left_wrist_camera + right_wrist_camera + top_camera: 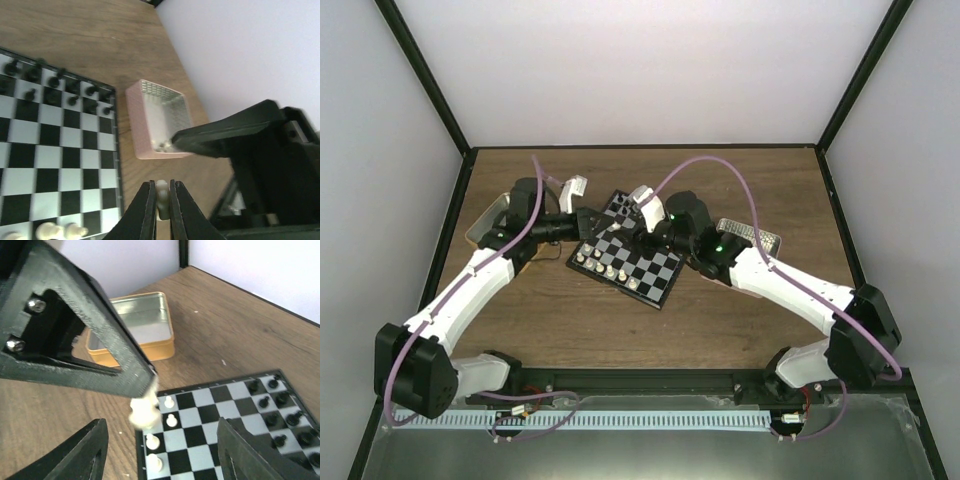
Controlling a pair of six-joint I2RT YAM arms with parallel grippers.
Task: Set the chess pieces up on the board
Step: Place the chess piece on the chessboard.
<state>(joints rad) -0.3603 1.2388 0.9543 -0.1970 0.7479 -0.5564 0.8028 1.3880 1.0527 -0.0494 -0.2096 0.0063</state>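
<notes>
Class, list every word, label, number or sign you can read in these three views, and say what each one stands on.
No text can be read in any view.
The board, the yellow-sided tin and the pink tray show no lettering, numbers or brand marks.

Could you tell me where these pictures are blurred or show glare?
Top external: evenly lit, chess pieces tiny. Left wrist: board sharp, pink tray interior washed out. Right wrist: the white piece in the left gripper is blurred; the tin reflects light.
</notes>
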